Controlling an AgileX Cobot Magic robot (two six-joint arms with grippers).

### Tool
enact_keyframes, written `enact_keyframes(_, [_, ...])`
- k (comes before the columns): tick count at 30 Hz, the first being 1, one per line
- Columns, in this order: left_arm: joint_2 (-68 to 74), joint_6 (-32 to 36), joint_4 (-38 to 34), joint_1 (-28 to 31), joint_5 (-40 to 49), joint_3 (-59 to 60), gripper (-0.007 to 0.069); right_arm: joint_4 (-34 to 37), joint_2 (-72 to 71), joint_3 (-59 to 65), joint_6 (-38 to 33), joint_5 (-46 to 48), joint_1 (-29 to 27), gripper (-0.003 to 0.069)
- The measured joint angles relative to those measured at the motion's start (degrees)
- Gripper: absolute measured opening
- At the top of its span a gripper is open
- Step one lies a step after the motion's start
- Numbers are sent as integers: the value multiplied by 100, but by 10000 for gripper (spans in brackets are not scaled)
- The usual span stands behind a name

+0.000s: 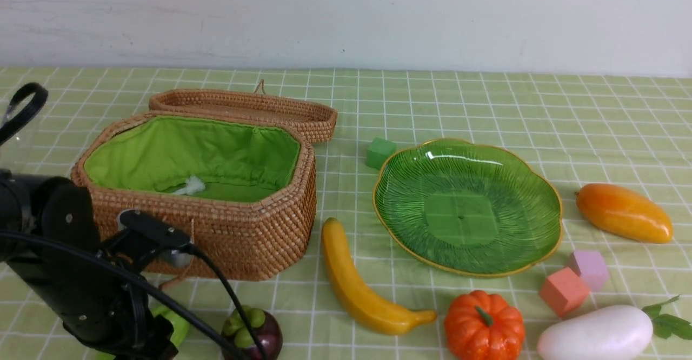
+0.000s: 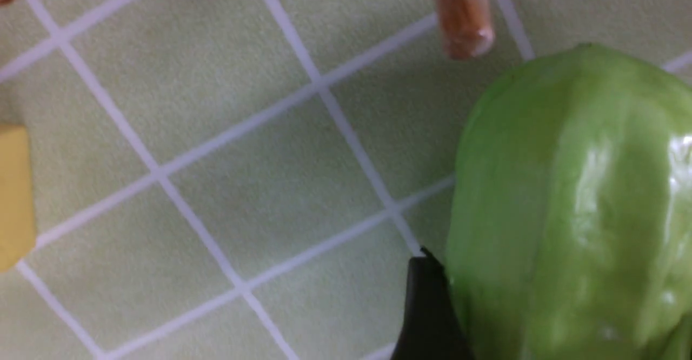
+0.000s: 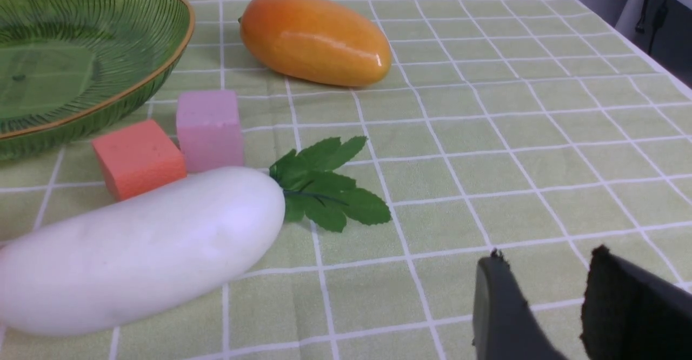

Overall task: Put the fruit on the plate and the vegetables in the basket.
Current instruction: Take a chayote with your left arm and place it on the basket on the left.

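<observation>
The brown woven basket [image 1: 254, 241] stands open at the left, its green lining showing. The green plate [image 1: 465, 208] lies right of it, holding nothing. On the cloth lie a banana [image 1: 357, 290], a mangosteen [image 1: 259, 333], a mango [image 1: 624, 212], a pumpkin [image 1: 484, 327] and a white radish [image 1: 594, 334]. My left arm grips a green cucumber [image 1: 177, 325] at the near left. In the left wrist view one black finger [image 2: 427, 306] lies against the cucumber [image 2: 567, 198]; the other finger is out of frame. My right gripper [image 3: 546, 254] stands open over bare cloth near the radish [image 3: 135, 252].
A green cube [image 1: 380, 152] sits behind the plate. A pink cube [image 1: 589, 268] and an orange-red cube [image 1: 563, 291] sit between plate and radish. The basket's lid [image 1: 243, 106] lies open behind it. A yellow block [image 2: 13, 192] lies near the cucumber.
</observation>
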Motion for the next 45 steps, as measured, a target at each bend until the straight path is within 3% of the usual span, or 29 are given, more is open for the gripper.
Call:
enact_keyframes(8, [-813, 0, 7, 0, 1095, -629, 447, 0, 0, 0, 0, 0, 0, 241])
enact_keyframes(14, [-1549, 60, 18, 0, 1230, -1031, 447, 0, 0, 0, 0, 0, 0, 241])
enact_keyframes(18, [-1845, 368, 18, 0, 561, -1472, 447, 0, 0, 0, 0, 0, 0, 241])
enact_keyframes(28, [-885, 1190, -374, 0, -3101, -1700, 447, 0, 0, 0, 0, 0, 0, 241])
enact_keyframes(32, [-217, 1203, -217, 0, -3434, -1700, 447, 0, 0, 0, 0, 0, 0, 241])
enact_keyframes(41, [244, 1203, 244, 0, -3315, -1700, 454, 0, 0, 0, 0, 0, 0, 241])
enact_keyframes(43, [245, 1203, 244, 0, -3246, -1700, 507, 0, 0, 0, 0, 0, 0, 241])
enact_keyframes(45, [245, 1203, 252, 0, -3022, -1700, 610, 0, 0, 0, 0, 0, 0, 241])
